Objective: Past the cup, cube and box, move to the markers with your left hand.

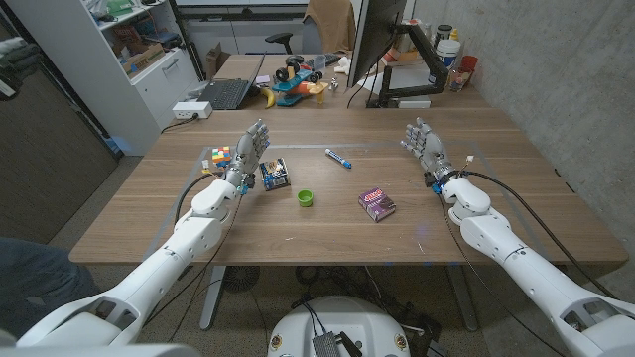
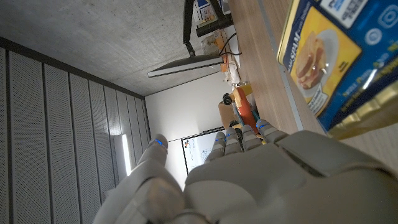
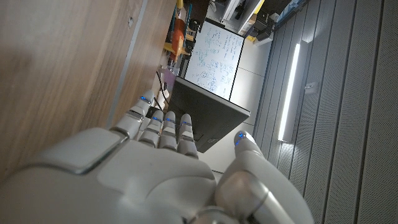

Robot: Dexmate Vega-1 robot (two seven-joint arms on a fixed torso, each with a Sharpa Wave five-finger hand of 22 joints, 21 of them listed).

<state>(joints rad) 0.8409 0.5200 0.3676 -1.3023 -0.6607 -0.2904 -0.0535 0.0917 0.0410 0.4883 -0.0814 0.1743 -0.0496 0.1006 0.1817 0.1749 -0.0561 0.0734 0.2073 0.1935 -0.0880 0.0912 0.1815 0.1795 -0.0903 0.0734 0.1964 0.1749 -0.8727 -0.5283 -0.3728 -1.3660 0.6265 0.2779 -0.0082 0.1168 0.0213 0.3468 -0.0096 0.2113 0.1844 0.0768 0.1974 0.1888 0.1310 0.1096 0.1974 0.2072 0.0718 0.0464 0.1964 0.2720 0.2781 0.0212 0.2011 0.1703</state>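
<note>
A blue-capped marker (image 1: 337, 158) lies on the wooden table (image 1: 327, 233) past the middle. My left hand (image 1: 248, 149) stands upright and holds nothing, fingers apart, between a colourful cube (image 1: 220, 156) and a blue box (image 1: 275, 174). A small green cup (image 1: 306, 198) sits nearer the front, right of the box. In the left wrist view the blue box (image 2: 336, 50) shows close beyond my left hand (image 2: 249, 180). My right hand (image 1: 425, 147) is raised at the right with fingers spread and holds nothing; the right wrist view shows the same hand (image 3: 168, 174) beside the table (image 3: 62, 62).
A purple packet (image 1: 377, 203) lies right of the cup. At the far edge are a laptop (image 1: 226, 93), a banana and toys (image 1: 293, 87), and a monitor (image 1: 382, 40) on its stand. A white power strip (image 1: 190, 110) sits at the far left corner.
</note>
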